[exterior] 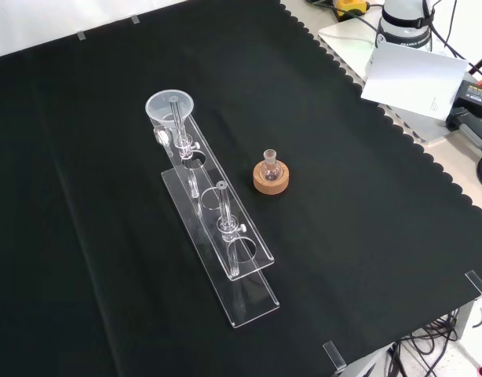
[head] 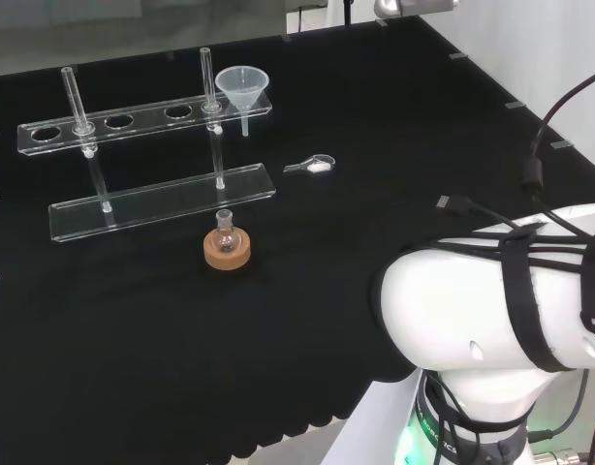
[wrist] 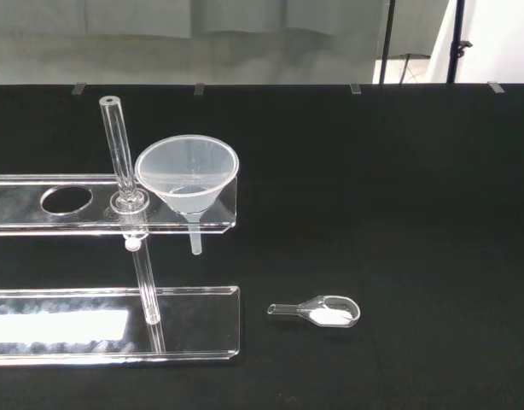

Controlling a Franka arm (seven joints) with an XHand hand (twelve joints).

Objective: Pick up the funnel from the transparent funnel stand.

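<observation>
On the black cloth [head: 133, 329] stood a clear plastic funnel stand [head: 142, 121], a long upper shelf with round holes carried on two upright rods above a flat base plate. At the shelf's right end in the head view, a translucent cone-shaped funnel [head: 243, 88] sat in the last hole, its short stem hanging below the shelf and well above the cloth. Near the base plate, a small round glass flask [head: 225, 232] rested on a cork ring [head: 226, 252]. A little clear scoop holding white powder [wrist: 323, 312] lay on the cloth beside the stand's funnel end, apart from it. No readable writing appeared on any of the ware. I couldn't tell how the robot's hand was set.
</observation>
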